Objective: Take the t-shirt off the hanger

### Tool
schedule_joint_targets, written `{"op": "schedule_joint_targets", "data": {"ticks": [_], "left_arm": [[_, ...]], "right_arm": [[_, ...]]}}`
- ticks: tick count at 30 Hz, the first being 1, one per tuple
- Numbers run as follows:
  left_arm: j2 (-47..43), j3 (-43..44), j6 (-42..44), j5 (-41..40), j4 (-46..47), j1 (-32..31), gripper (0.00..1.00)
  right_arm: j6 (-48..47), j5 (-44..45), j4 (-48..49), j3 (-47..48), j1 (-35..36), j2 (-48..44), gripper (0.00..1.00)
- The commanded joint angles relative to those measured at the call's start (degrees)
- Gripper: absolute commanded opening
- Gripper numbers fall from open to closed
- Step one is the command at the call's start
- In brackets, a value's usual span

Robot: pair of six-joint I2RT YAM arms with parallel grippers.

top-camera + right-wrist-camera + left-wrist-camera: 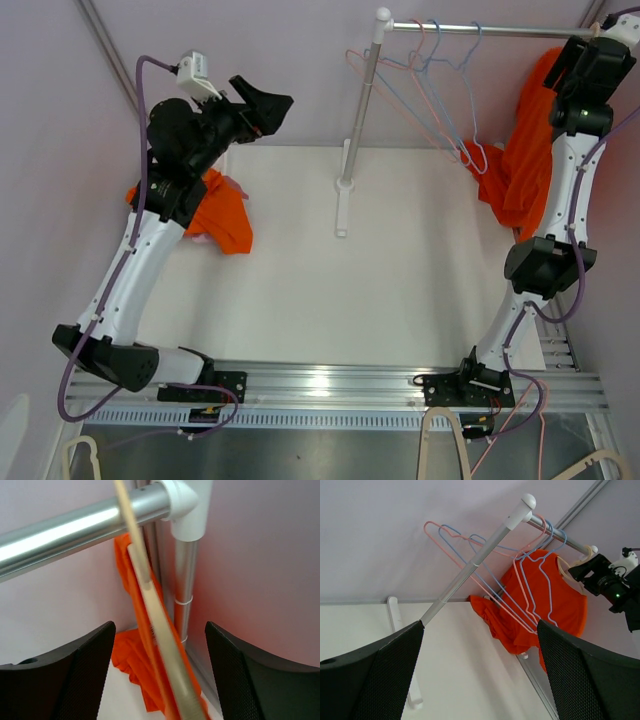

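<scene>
While it hangs at the right end of the rail (480, 29), one orange t-shirt (565, 605) is on its hanger.
Two orange garments show: the t-shirt on a single cream hanger (165, 645), and a second garment (225, 215) crumpled at the left side of the counter (400, 290). Pink and blue wire hangers (485, 585), three in all, share the rail. The left gripper (268, 108) has its jaws wide apart in the air, holding nothing. The right gripper (160, 626) has its jaws wide apart, with the cream hanger between them and not clamped.
</scene>
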Motion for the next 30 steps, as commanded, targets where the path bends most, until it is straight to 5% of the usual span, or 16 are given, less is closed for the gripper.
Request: {"op": "schedule_joint_targets", "data": {"ticks": [1, 9, 11, 12, 30], "left_arm": [[2.56, 4.12, 1.70, -1.19, 2.11, -1.17, 0.99], [4.85, 5.44, 2.05, -1.02, 2.02, -1.87, 1.00], [4.77, 5.54, 2.40, -1.45, 1.93, -1.96, 1.00], [4.51, 5.62, 2.66, -1.63, 1.93, -1.96, 0.99], [-2.43, 2.56, 5.48, -1.54, 1.05, -1.96, 0.99]], "right_arm": [[0.57, -0.67, 1.08, 3.46, -1.82, 2.27, 0.76], [2.33, -6.21, 0.46, 5.92, -3.85, 4.83, 0.36], [2.94, -6.48, 0.55, 6.45, -3.85, 4.91, 0.06], [3.29, -6.48, 0.64, 6.45, -3.76, 4.83, 0.00], [0.22, -12.71, 4.94, 3.29, 2.48, -6.50, 0.00]]}}
